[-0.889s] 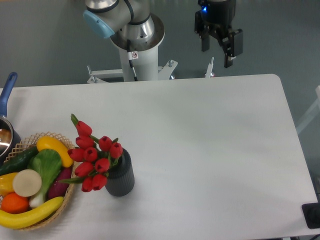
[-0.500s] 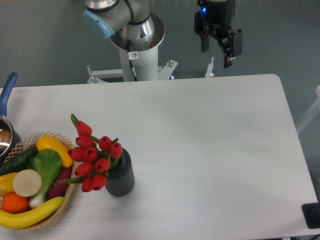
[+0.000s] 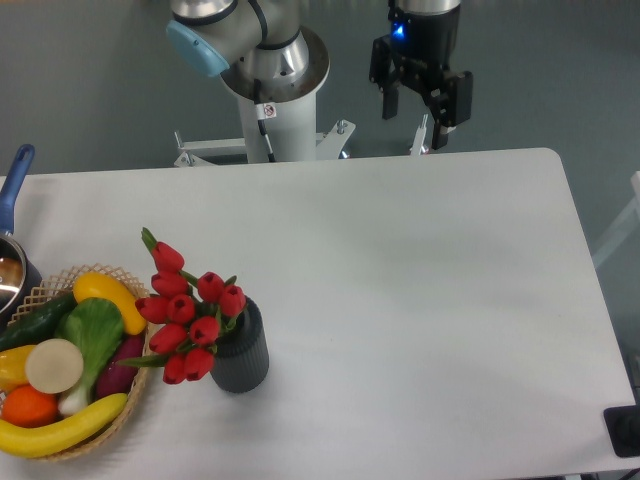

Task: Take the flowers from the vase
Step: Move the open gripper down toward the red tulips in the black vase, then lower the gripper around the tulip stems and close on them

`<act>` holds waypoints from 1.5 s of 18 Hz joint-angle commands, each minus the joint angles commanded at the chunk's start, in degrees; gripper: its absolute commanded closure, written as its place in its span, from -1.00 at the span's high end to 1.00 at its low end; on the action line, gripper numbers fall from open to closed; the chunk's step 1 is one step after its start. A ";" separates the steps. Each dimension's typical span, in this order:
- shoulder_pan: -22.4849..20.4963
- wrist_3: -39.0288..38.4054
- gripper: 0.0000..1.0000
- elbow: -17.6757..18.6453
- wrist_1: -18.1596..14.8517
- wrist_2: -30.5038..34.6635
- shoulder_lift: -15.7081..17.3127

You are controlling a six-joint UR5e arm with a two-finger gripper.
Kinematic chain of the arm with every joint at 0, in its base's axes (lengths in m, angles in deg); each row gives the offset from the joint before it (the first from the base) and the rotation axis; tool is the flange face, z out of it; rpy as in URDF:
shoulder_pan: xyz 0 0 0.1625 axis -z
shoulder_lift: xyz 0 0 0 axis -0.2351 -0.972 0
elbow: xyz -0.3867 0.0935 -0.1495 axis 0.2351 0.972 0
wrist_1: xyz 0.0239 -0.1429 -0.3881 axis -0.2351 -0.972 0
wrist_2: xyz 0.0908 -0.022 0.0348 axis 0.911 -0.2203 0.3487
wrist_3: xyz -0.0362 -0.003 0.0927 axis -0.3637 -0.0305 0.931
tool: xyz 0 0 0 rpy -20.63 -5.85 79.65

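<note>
Open-jawed, the gripper (image 3: 414, 125) hangs beyond the table's far edge, its two dark fingers spread with nothing between them, well apart from the flowers.

Nearest the camera, at the front left, a wicker basket (image 3: 112, 437) holds a banana (image 3: 58, 430), an orange (image 3: 28, 404), a white round piece (image 3: 54, 365), a leafy green (image 3: 92, 329), a cucumber (image 3: 35, 320) and a yellow fruit (image 3: 108, 295).

Just right of the basket stands the vase (image 3: 244, 352), dark grey and ribbed, upright on the white table (image 3: 420, 300). The flowers (image 3: 186, 310), red tulip buds on green stems, sit in its mouth and lean left, out over the basket's rim.

At the left edge, a pot (image 3: 10, 275) with a blue handle is partly out of view.

Farther back rises the arm's grey base (image 3: 275, 75), with a small sticker, its writing too small to read. A blue light glows on the gripper's body.

Compared with half a second ago, the gripper has moved a little to the left and slightly down. The flowers, vase and basket lie as before.
</note>
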 joint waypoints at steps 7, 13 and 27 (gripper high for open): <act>1.32 -14.94 1.00 3.78 0.18 -16.78 0.44; 5.27 -15.04 1.00 9.22 4.73 -21.80 0.09; 12.39 -20.66 1.00 12.14 24.87 -33.75 -12.38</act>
